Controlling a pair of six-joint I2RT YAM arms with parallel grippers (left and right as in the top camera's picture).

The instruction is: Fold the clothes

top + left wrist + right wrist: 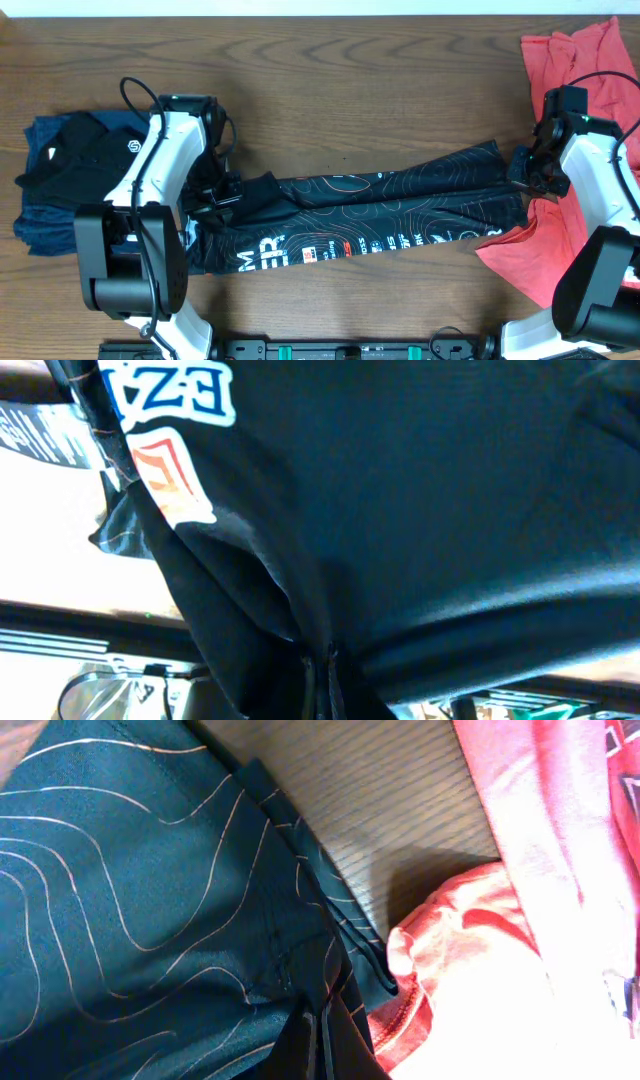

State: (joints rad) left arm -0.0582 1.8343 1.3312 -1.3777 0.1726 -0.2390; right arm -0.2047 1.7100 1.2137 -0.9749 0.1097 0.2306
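Observation:
A black sports shirt [380,215] with thin wavy lines and white and orange logos is pulled into a long band across the table, between both grippers. My left gripper [222,192] is shut on its left end, where the cloth bunches. My right gripper [522,172] is shut on its right end. In the left wrist view the black fabric [420,510] fills the frame and runs down into the shut left gripper [320,680]. In the right wrist view the line-printed cloth [130,920] gathers into the shut right gripper [320,1045].
A stack of dark navy and black garments [70,180] lies at the left, under my left arm. Coral-red T-shirts [590,70] lie heaped at the right edge, partly under my right arm and right beside the gripped end of the black shirt, where coral cloth [480,970] shows. The wooden table [350,80] is bare at the back.

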